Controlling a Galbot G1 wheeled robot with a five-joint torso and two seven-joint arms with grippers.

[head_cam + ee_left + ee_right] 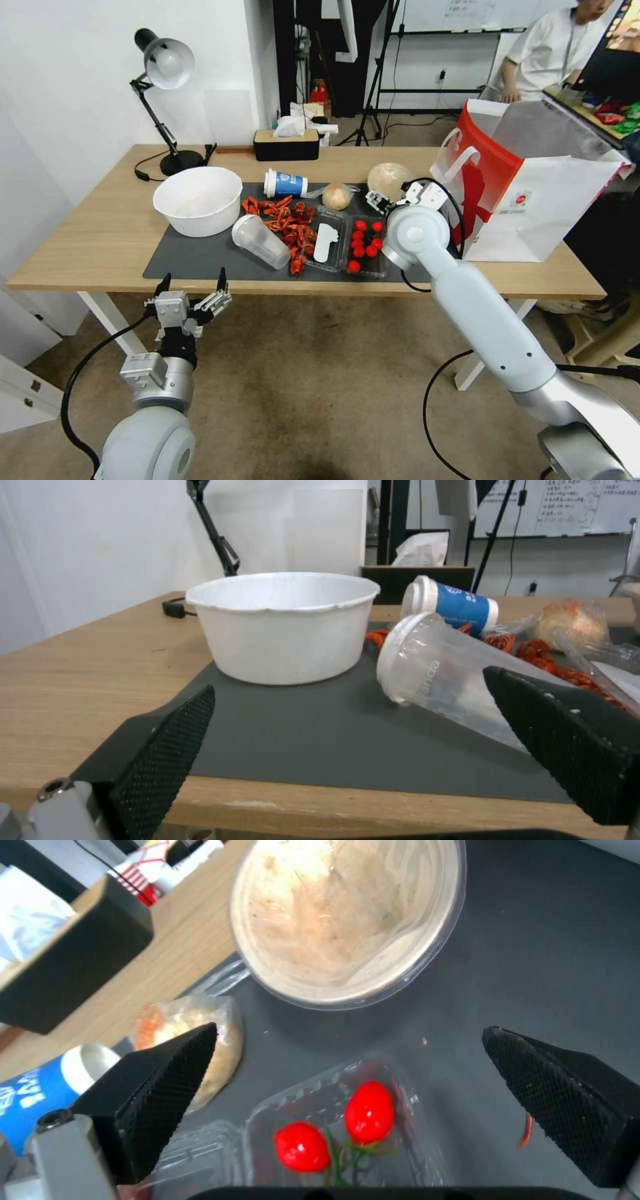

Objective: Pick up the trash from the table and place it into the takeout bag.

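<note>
My right gripper point(347, 1090) hangs spread wide over the mat; the clear lidded round bowl point(347, 920) lies just beyond its fingertips, the takeout bag point(527, 180) off to its right. My left gripper point(193, 293), also spread, waits off the table's point(100, 233) front edge.

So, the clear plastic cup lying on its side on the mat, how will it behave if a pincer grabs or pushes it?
The clear plastic cup looks thin-walled and empty, so probably light and easy to dent. It lies on its side on the mat and tapers, so a push would likely roll it in a curve. Its smooth surface may slip.
</note>
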